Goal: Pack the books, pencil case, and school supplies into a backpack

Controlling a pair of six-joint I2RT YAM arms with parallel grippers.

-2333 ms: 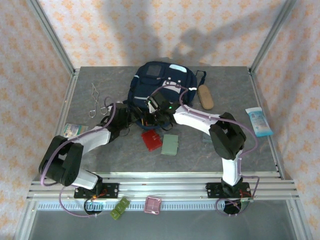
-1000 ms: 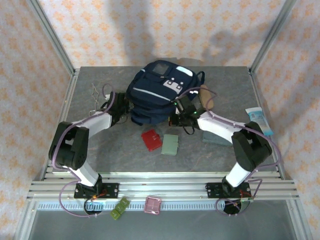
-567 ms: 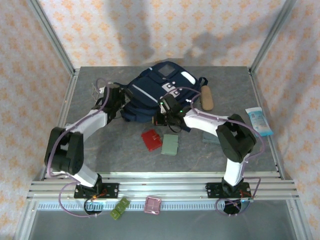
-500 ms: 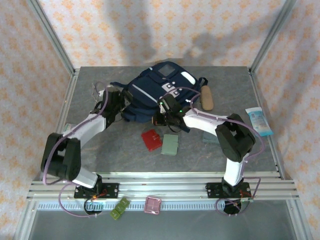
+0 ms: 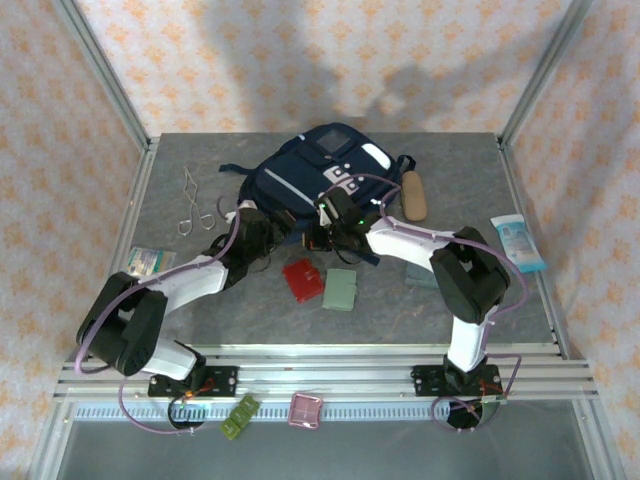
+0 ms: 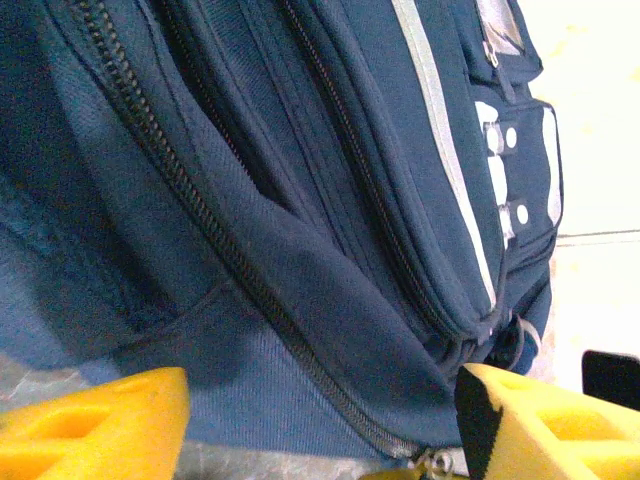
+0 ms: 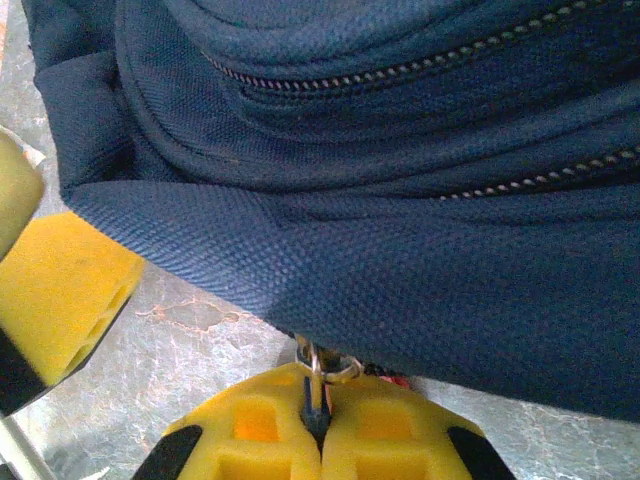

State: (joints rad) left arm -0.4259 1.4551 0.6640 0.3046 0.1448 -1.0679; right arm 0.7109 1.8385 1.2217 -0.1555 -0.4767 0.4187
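The navy backpack [image 5: 318, 172] lies at the back middle of the table, grey patch up. My right gripper [image 5: 322, 238] is at its near edge, shut on a metal zipper pull [image 7: 322, 368]; its yellow fingers [image 7: 390, 425] press together round the ring. My left gripper [image 5: 268, 238] stands open just left of it, with the backpack's lower seam [image 6: 300, 330] between its spread fingers [image 6: 95, 420], gripping nothing. The red case [image 5: 303, 280], green case [image 5: 340, 290] and grey slab [image 5: 420, 275] lie in front. The tan pencil case [image 5: 411, 195] rests right of the backpack. The books are out of view.
A metal scissor-like tool [image 5: 190, 205] lies at the left back. A small pale packet [image 5: 146, 261] sits by the left edge, a light-blue packet [image 5: 518, 243] by the right edge. Cage posts frame the table.
My left gripper let go of the backpack's left side, opened, and swung down to its near edge beside the right gripper. The backpack turned and shifted; the right gripper kept its hold.
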